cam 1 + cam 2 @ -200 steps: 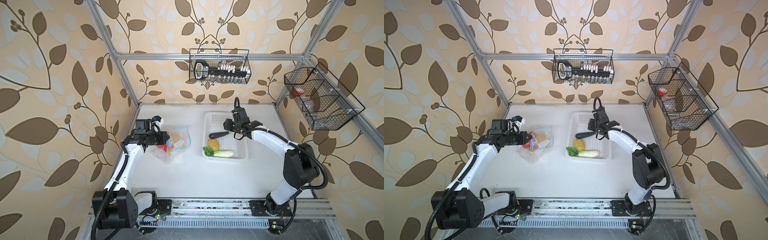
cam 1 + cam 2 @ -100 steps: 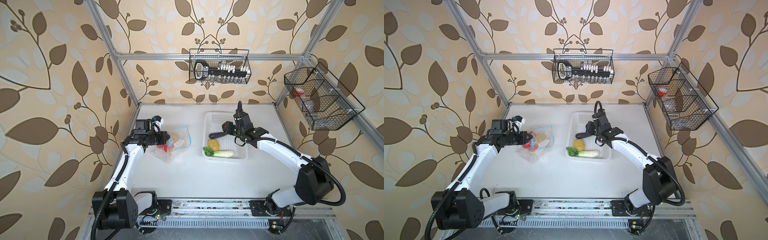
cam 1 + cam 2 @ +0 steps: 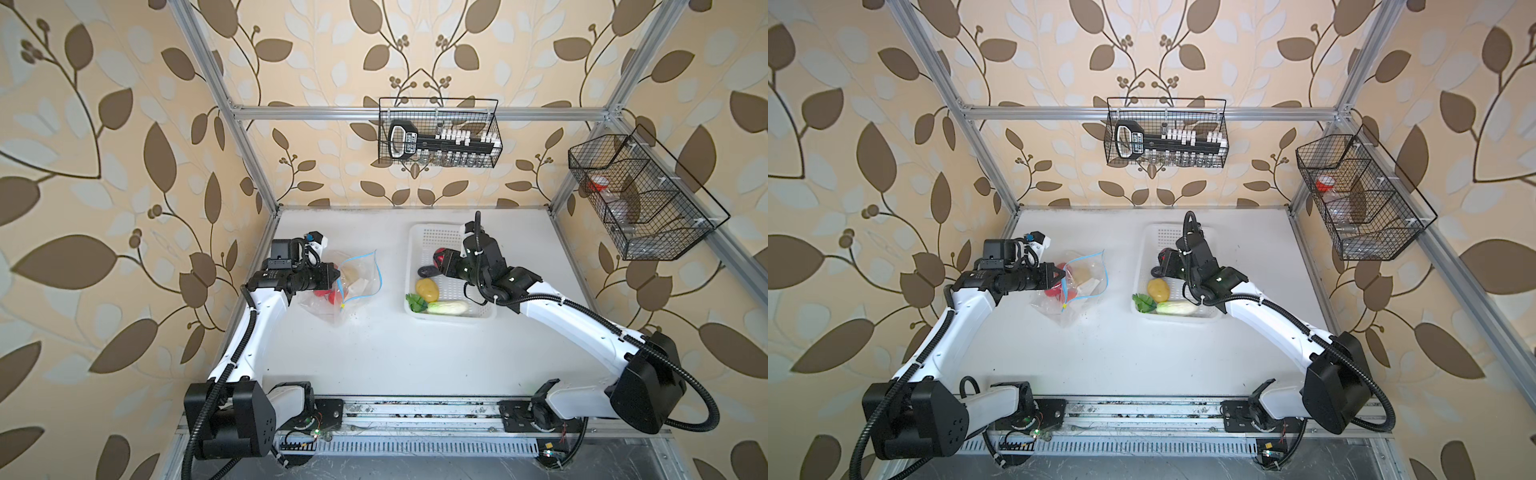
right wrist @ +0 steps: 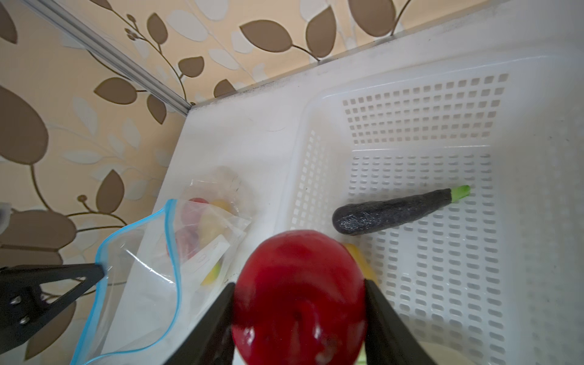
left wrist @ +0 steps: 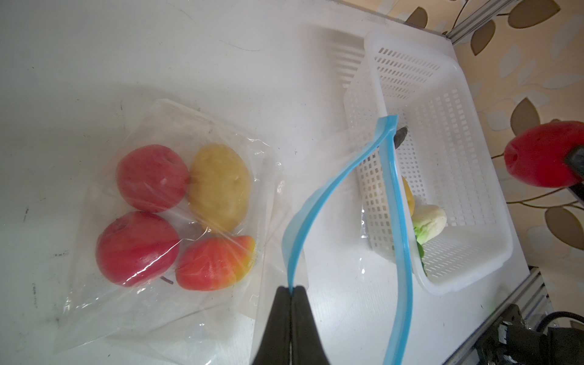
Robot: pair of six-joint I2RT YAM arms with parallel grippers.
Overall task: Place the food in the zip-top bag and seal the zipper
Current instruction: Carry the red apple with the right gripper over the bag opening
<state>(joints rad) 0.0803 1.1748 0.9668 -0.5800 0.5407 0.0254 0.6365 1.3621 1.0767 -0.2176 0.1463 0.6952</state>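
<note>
The clear zip-top bag (image 3: 353,286) lies on the table's left with its mouth held up. My left gripper (image 5: 292,289) is shut on one lip of the blue zipper (image 5: 316,202), and the other lip bows away. Inside lie two red apples (image 5: 153,177), a potato (image 5: 219,186) and a red-yellow fruit (image 5: 215,264). My right gripper (image 4: 300,282) is shut on a third red apple (image 3: 439,258), held above the basket's left side. The eggplant (image 4: 395,210), a second potato (image 3: 427,289) and the cabbage (image 3: 444,307) lie in the basket.
The white perforated basket (image 3: 432,237) stands right of the bag at mid-table. Two black wire baskets hang on the back wall (image 3: 440,137) and on the right wall (image 3: 640,199). The yellow slider tab (image 3: 342,306) sits at the zipper's near end.
My right gripper has risen with the apple and turned left toward the bag, its elbow swinging out to the right. The left gripper and the bag have stayed put.
</note>
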